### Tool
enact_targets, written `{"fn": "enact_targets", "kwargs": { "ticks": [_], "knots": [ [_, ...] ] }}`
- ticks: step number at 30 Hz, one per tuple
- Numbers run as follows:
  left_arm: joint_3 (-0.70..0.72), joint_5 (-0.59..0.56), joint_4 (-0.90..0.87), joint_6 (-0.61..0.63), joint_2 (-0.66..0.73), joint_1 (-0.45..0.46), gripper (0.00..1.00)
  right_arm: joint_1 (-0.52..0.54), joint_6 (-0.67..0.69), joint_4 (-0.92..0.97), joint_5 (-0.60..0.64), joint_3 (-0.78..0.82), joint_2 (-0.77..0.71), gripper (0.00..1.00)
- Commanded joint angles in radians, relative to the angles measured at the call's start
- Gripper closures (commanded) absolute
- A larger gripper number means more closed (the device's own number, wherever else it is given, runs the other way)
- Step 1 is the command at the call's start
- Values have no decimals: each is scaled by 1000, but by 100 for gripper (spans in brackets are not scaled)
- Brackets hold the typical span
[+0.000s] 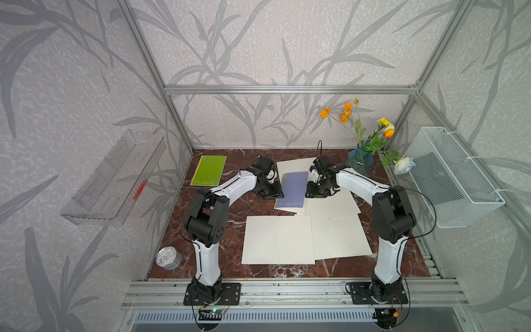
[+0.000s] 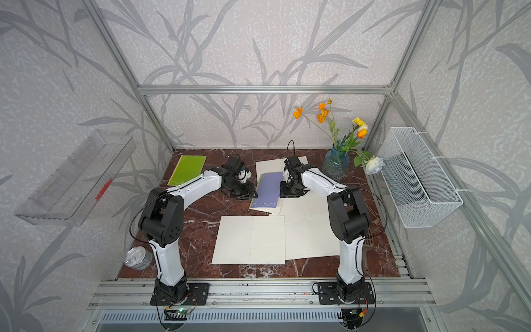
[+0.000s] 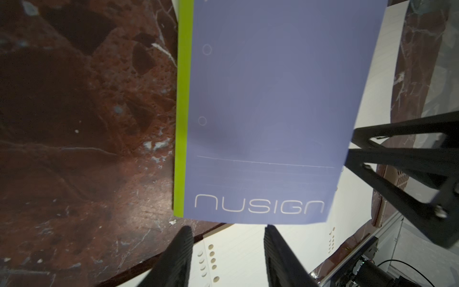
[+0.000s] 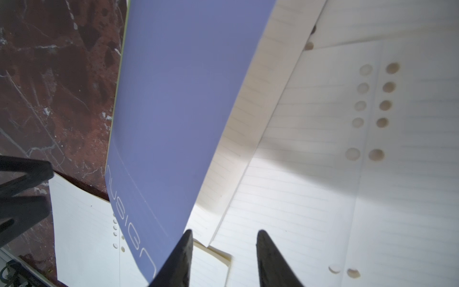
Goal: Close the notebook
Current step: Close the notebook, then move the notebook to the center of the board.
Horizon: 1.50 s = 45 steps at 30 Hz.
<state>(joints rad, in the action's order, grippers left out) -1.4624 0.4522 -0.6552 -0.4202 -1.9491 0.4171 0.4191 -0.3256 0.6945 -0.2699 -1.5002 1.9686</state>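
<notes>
The notebook [image 1: 293, 188] has a purple cover printed "nusign" and a lime spine strip, and lies at mid-table on top of open cream pages. In the right wrist view the purple cover [image 4: 173, 111] stands raised at its free edge, with lined pages showing under it. My left gripper [image 1: 274, 195] hovers at the notebook's spine side, open, with nothing between its fingers [image 3: 227, 229]. On the free-edge side, my right gripper [image 1: 311, 192] is open and empty [image 4: 224, 233], one fingertip just beside the cover's corner.
Two open notebooks [image 1: 278, 240] [image 1: 336, 227] lie overlapping toward the front. A closed green notebook [image 1: 209, 170] is at the back left, a blue vase of flowers [image 1: 359, 161] at the back right, a tin can [image 1: 168, 258] at the front left. A wire basket [image 1: 454, 178] hangs on the right wall.
</notes>
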Motion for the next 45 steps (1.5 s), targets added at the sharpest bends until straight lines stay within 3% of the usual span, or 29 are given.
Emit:
{"fn": "enact_targets", "kwargs": {
  "ticks": [1,8,20,33,40,45],
  "knots": [
    [-52,-52,-36,9,-27,-6,52,7,-1,21,-5,11,-5,57],
    [-71,-42,-34,11,-83,-11,51,24,-6,23,-13,-15,54,58],
    [-91,-58,-35,6,-147,-14,52,31,-22,38,-8,18,-31,54],
    [-119,-86,-38,29,-181,-23,51,53,-43,-20,-56,-25,105,56],
    [-131,-70,-28,44,-207,-37,51,61,-46,-11,-61,-74,163,58],
    [-142,-52,-30,54,-227,-43,51,64,-45,26,-54,-113,206,67]
  ]
}}
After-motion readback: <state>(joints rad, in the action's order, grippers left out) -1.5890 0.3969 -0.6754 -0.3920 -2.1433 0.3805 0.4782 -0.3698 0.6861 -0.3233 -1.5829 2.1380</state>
